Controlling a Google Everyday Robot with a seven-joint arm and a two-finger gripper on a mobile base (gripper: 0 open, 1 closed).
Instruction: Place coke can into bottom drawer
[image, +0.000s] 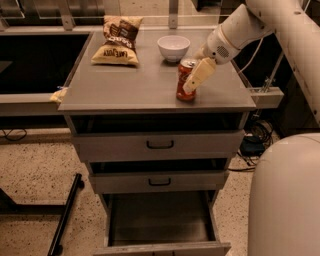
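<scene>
Coke can (182, 77) upright, right near part of cabinet top (130, 85); your gripper (194, 80) overlaps its right side (gripping or not: cannot tell). Bottom drawer (160, 220) open below.

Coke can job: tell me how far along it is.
Done: the bottom drawer is pulled open. In hand: the gripper is at the coke can, which stands upright on the cabinet top near the white bowl. Left: lifting the can, carrying it down and setting it in the drawer.
</scene>
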